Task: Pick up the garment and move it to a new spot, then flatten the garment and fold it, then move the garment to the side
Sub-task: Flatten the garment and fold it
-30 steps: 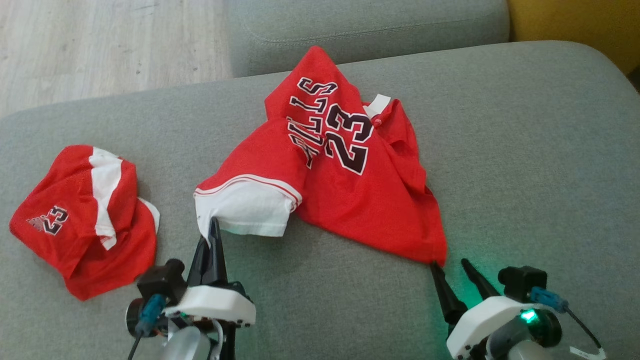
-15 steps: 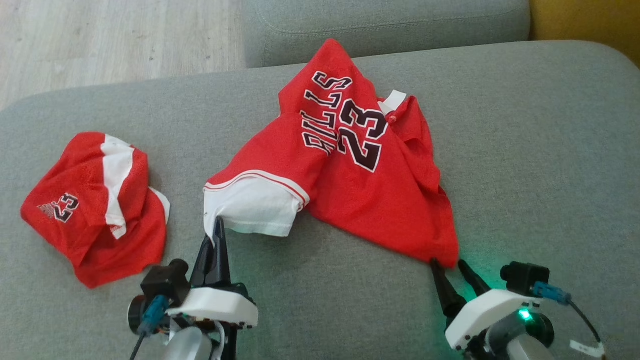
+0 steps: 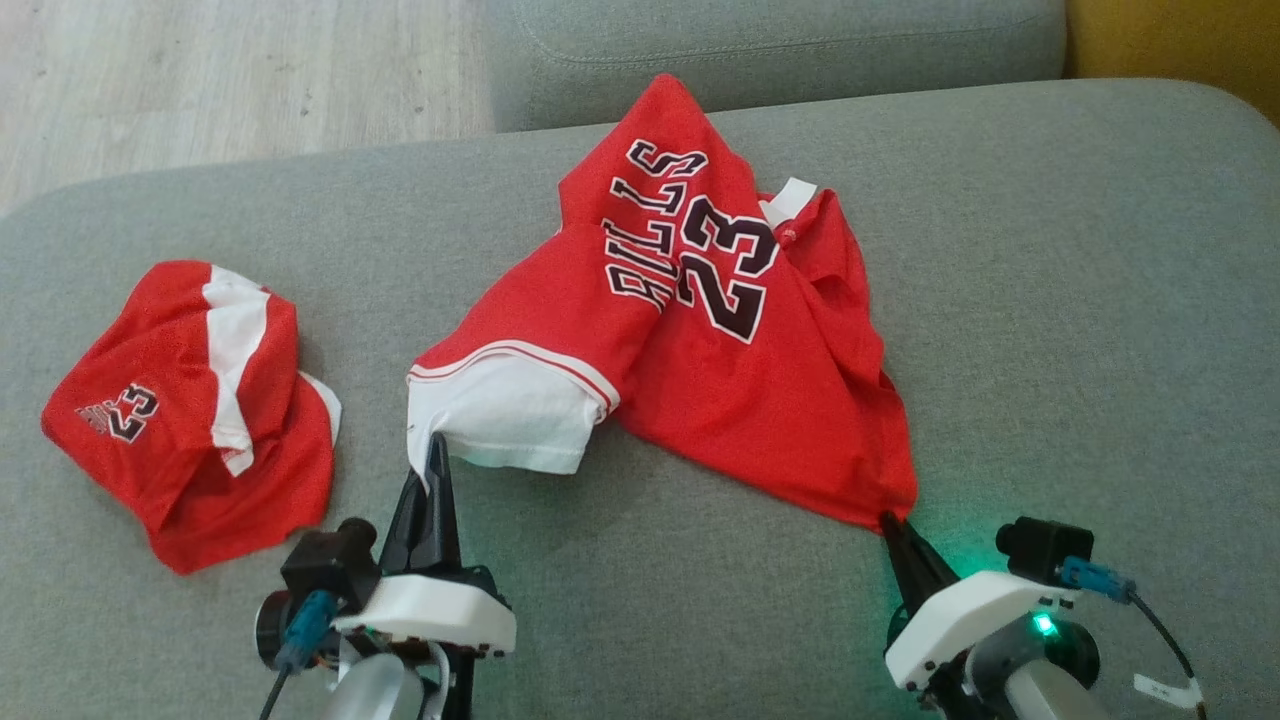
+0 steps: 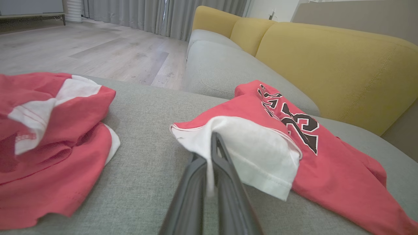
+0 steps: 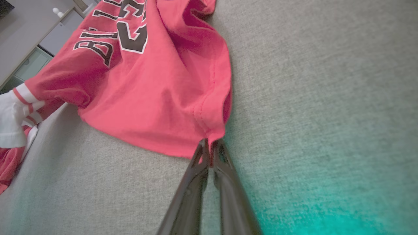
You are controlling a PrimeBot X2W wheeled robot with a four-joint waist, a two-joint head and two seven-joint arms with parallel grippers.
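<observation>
In the head view we see a red jersey (image 3: 730, 380) crumpled mid-cushion on a grey sofa (image 3: 1050, 300), with a second red garment (image 3: 190, 420) at nine o'clock. At seven o'clock the left gripper (image 3: 435, 460) pinches the jersey's white sleeve (image 3: 500, 420); at five o'clock the right gripper (image 3: 893, 522) pinches its red corner. The left wrist view shows us fingers (image 4: 189, 195) clamped on white cloth; the right wrist view, fingers clamped on the hem.

jersey (image 3: 770, 410) – probably "BULLS", "23", shorts (image 3: 180, 450) – "23"

Grey cushion (image 3: 1050, 300) under jersey (image 3: 760, 420), shorts (image 3: 170, 470)
</observation>
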